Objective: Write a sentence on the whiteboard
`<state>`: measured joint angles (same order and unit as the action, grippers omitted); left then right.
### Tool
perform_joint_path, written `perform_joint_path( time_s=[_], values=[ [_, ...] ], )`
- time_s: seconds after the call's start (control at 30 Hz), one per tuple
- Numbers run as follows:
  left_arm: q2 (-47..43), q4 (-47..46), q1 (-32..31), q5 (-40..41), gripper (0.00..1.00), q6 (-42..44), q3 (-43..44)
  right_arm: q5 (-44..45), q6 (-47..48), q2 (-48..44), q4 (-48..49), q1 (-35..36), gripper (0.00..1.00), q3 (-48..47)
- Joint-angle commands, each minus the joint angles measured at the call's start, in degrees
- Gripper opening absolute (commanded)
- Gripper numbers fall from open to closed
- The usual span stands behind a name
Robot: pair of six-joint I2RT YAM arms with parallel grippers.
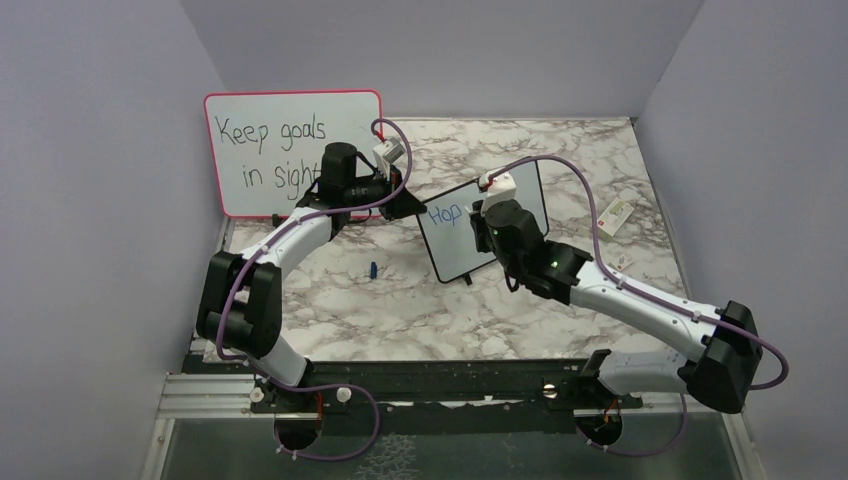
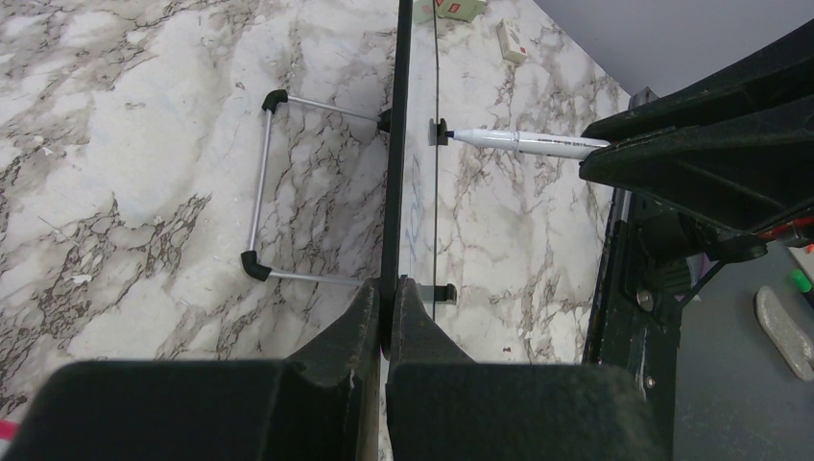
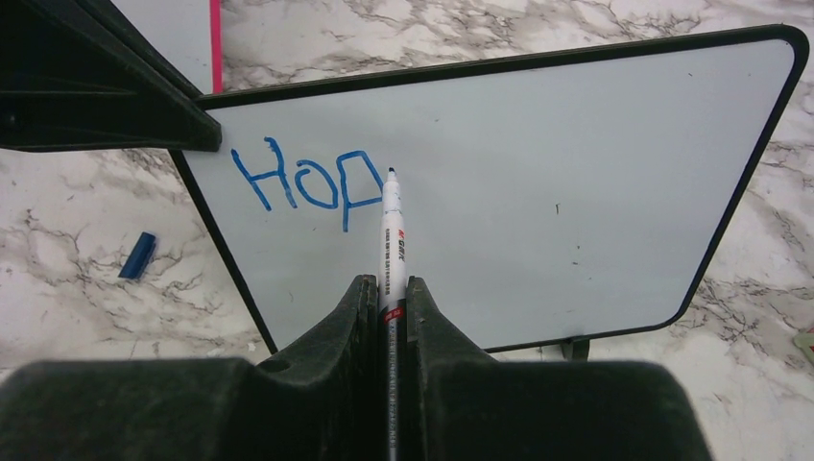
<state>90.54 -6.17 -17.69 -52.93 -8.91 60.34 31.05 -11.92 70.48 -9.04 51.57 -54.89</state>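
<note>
The small black-framed whiteboard [image 1: 455, 252] stands tilted on the marble table; the right wrist view faces its white surface [image 3: 576, 163]. The sentence [image 3: 307, 182] reads "Hop" in blue, top left on the board, and shows small in the top view [image 1: 445, 213]. My left gripper [image 2: 389, 288] is shut on the board's frame edge [image 2: 395, 144], at its upper left corner in the top view [image 1: 410, 205]. My right gripper [image 3: 389, 283] is shut on a white marker [image 3: 393, 230]. The marker's tip hovers a little off the board just right of the "p". The left wrist view shows the marker [image 2: 523, 142] from the side.
A larger pink-framed board [image 1: 290, 150] with black writing leans on the back left wall. A blue marker cap [image 1: 372, 269] lies on the table left of the small board. Small white packets [image 1: 615, 213] lie near the right wall. Grey walls close in three sides.
</note>
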Motion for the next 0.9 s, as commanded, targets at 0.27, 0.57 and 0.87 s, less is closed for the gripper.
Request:
perform_joint_path(
  time_s=[0.27,0.57,0.87],
  values=[
    [0.01,2.97,0.03,-0.71,0.0,2.23,0.3,-0.07,0.23,2.09,2.69,-0.33,0.01,0.45],
    [-0.02,2.92,0.03,-0.77,0.0,2.23,0.22,-0.73,0.41,3.65,3.23,-1.09,0.01,0.52],
    [0.05,3.02,0.03,-0.77,0.0,2.26,0.3,0.68,0.63,2.41,1.63,-2.3,0.01,1.25]
  ],
)
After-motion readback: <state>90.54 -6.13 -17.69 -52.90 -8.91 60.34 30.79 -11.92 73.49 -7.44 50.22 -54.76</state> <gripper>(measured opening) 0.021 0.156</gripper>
